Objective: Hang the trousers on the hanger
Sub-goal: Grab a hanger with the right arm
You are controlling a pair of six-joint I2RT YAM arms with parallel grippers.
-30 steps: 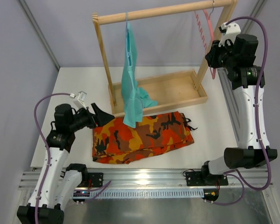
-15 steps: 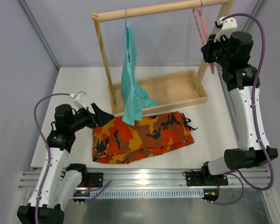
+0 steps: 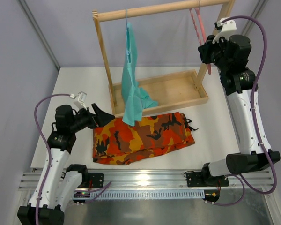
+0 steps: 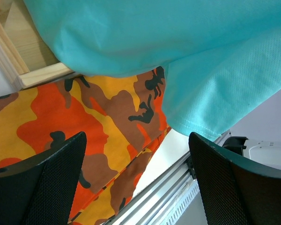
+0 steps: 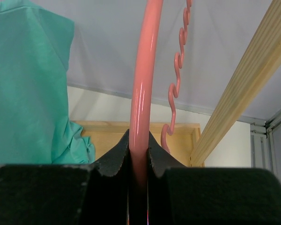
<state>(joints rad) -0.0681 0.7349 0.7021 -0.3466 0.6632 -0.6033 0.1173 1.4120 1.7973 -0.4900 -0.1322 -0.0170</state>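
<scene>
Salmon-pink plastic fills the middle of my right wrist view. My right gripper [image 5: 138,151] is pinched on the curved arm of the hanger [image 5: 143,84], one dark pad pressed against each side of it. The hanger's wavy notched bar climbs just to the right of that arm, and a pale post of the wooden rack [image 3: 164,10] slants past beyond it. From the overhead camera, the hanger's top sits at the right end of the rack's top rail. My right arm is raised high beside the rack's right post.

My left gripper [image 4: 136,183] stands spread wide with nothing between its fingers. It is well above the table near the left end of the trousers [image 3: 145,136], with its opening facing along them. The camouflage trousers lie folded flat on the white table [image 3: 79,84], just in front of the rack's tray-like base and well below the hanger.

A teal garment [image 3: 131,89] hangs from the left part of the rail. Its lower end drops over the front edge of the base and covers part of the trousers' far edge. I cannot tell whether it touches them.
</scene>
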